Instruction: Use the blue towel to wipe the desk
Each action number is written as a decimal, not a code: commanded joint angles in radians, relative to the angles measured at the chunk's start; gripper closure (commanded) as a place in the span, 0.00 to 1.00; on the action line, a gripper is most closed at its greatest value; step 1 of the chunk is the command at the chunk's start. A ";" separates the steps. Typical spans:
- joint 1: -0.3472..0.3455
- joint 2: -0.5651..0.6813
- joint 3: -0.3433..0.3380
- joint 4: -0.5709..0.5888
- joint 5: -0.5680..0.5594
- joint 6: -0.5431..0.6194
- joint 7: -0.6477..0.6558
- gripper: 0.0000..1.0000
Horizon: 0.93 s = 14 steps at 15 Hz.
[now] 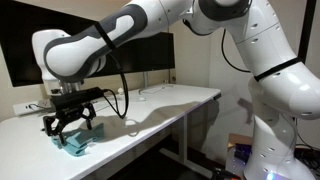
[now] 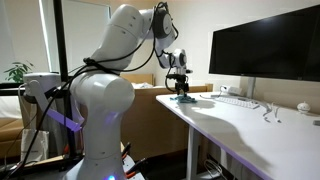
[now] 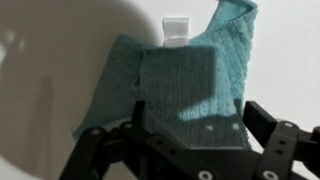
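Open desk (image 1: pixel 170 105) beside blue towel (image 1: pixel 76 144), monitors (image 1: pixel 150 55) blocking the back edge

Blue towel (image 3: pixel 185 85) lies crumpled on white desk (image 3: pixel 50 90), mid-frame, one corner sticking up toward 1 o'clock. Gripper (image 3: pixel 172 128) at 6 o'clock, jaws spread wide over towel. Small white towel tag at 12 o'clock.

Below me is the white desk (image 1: pixel 168 104). The blue towel (image 1: pixel 78 146) lies on it, close to the edge. A big black screen (image 2: pixel 265 48) stands at the back, and a white keyboard (image 2: pixel 236 100) lies near it.
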 commanded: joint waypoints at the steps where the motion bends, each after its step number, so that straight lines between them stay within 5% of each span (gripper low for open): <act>1: 0.012 0.050 -0.020 0.037 0.065 -0.014 -0.051 0.25; 3: 0.018 0.071 -0.028 0.050 0.085 -0.027 -0.043 0.32; 12: 0.071 0.070 -0.061 0.089 0.067 -0.056 -0.010 0.90; 13: 0.073 0.071 -0.062 0.092 0.069 -0.064 -0.014 0.48; 14: 0.076 0.071 -0.063 0.095 0.068 -0.072 -0.014 0.51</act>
